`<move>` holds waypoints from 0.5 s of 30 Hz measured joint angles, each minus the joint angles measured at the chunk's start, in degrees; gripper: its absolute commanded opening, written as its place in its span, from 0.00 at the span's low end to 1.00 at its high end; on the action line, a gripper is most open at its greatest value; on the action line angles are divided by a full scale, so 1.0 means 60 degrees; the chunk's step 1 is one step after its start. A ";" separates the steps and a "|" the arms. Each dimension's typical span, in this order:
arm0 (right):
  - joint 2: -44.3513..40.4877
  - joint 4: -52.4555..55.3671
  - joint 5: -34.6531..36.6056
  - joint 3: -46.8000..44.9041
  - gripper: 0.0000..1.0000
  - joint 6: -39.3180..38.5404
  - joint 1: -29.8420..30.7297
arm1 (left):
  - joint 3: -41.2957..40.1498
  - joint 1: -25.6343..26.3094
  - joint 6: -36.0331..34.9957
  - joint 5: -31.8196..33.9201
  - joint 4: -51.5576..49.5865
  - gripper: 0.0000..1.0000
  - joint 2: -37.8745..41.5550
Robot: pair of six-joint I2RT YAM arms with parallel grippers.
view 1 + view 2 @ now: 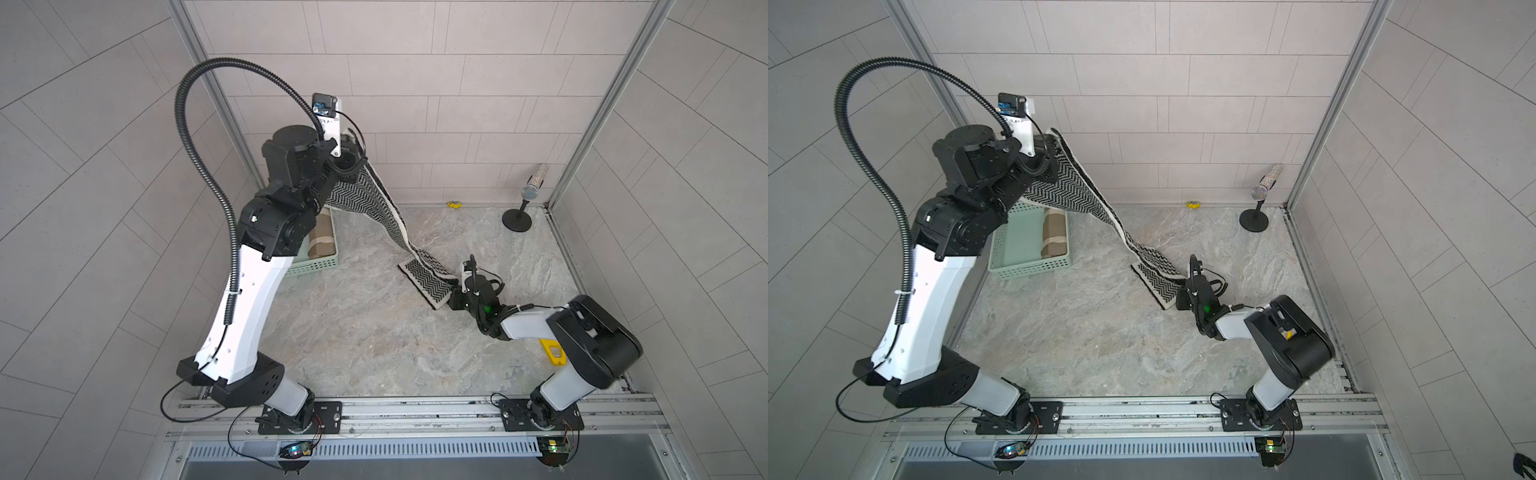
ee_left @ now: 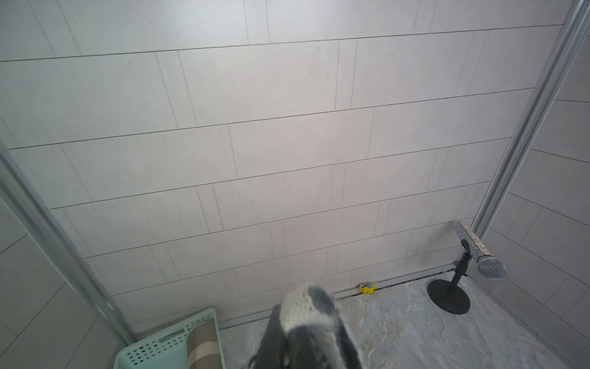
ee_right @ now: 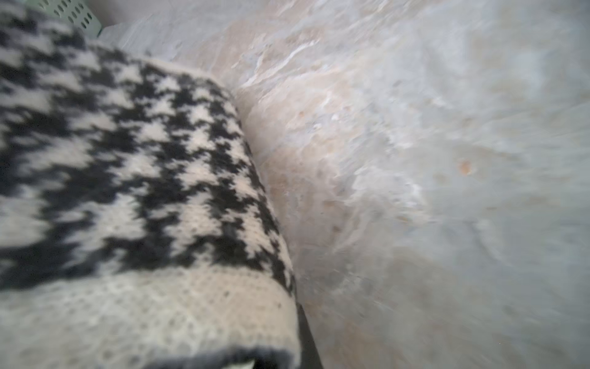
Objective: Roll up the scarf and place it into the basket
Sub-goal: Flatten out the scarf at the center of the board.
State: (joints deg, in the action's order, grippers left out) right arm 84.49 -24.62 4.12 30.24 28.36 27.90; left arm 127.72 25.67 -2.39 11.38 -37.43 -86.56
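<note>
Scarf point(image 1: 361, 197) first: where was it, and how did it look? — Ana

Knitted, black-and-cream herringbone with a cream border, unrolled and outside the mint-green basket point(image 1: 1030, 266). The scarf hung stretched from about 11 o'clock down to the centre of the marble-patterned tabletop point(image 1: 353, 332), where its lower end lay doubled flat. — Ben

Who held it? — Ana

The left gripper point(image 1: 351, 143), raised high, had its fingers pinched together on the upper end. The right gripper point(image 1: 451, 300), low at the tabletop, was closed on the lower end's near corner. — Ben

Edges and room? — Ana

Tiled panels point(image 1: 415, 83) walled the tabletop at 9, 12 and 3 o'clock; a metal rail point(image 1: 415, 409) ran along 6. The basket sat in the 10 o'clock corner, a rolled tan striped cloth point(image 1: 1054, 232) along its inner side. A glittery microphone point(image 1: 530, 192) on a round black stand stood between 1 and 2 o'clock, a small yellow piece point(image 1: 455, 204) touched the back edge at 12, and a yellow plastic piece point(image 1: 555, 353) showed under the right arm point(image 1: 528, 326) near 4. The widest open stretch ran from centre toward 6 and 7 o'clock. — Ben

Any writing? — Ana

Dark lettering on the left wrist's white camera mount point(image 1: 332, 131), too blurred to read. — Ben
</note>
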 measured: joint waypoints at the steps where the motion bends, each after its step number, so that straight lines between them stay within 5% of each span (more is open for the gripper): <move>1: -0.0670 0.0812 0.0288 0.0157 0.00 -0.0073 -0.0011 | 0.0000 -0.0022 0.0000 0.0124 -0.0142 0.00 0.0109; 9: -0.5351 0.7668 0.2940 0.2306 0.00 -0.0412 -0.0433 | -0.1341 -0.0029 0.1067 0.1377 -0.1876 0.00 0.2342; 15: -0.5898 1.1999 0.3963 0.4087 0.00 -0.0379 -0.1490 | -0.4025 -0.0029 0.2739 0.1861 -0.3843 0.00 0.3989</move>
State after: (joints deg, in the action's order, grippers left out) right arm 49.10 47.37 27.90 54.76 26.09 18.96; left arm 103.57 25.50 14.04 22.55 -60.49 -62.63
